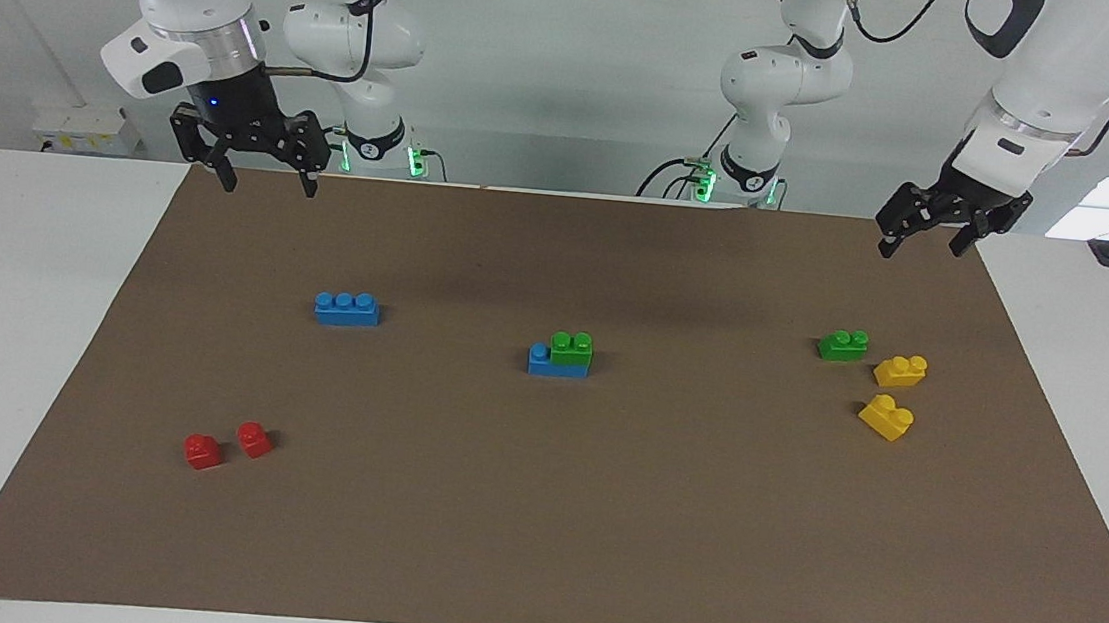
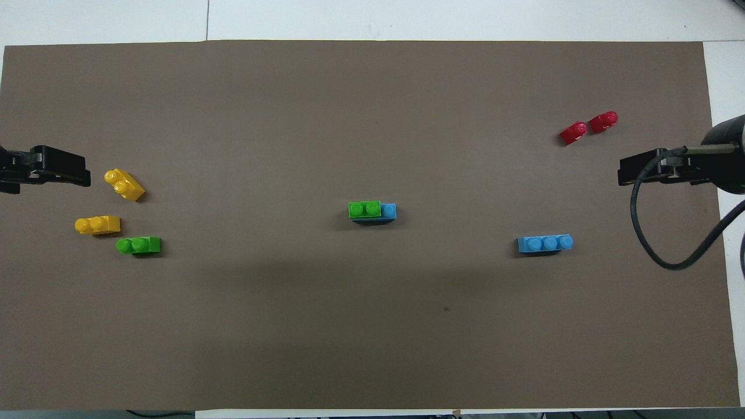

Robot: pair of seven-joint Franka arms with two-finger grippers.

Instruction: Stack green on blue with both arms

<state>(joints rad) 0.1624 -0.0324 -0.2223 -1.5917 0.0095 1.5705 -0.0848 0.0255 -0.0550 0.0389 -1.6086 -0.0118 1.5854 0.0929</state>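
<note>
Brown mat on white desk (image 1: pixel 11 324), small green plastic brick (image 1: pixel 571 347) stacked on long blue plastic brick (image 1: pixel 556 363) mid-mat, left gripper (image 1: pixel 925 236) and right gripper (image 1: pixel 263 173) raised over mat corners, jaws apart, empty.

On my table's brown mat (image 1: pixel 537 511): two blue bricks, one (image 1: pixel 346 308) alone toward nine o'clock in the facing view, one (image 1: pixel 540 360) at the centre; two green bricks, one (image 1: pixel 571 347) stacked on that central blue, one (image 1: pixel 843 345) toward three o'clock; two yellow bricks (image 1: pixel 900 370) (image 1: pixel 886 417) beside it; two red bricks (image 1: pixel 202 451) (image 1: pixel 253 439) toward seven o'clock; eight bricks counted.
</note>
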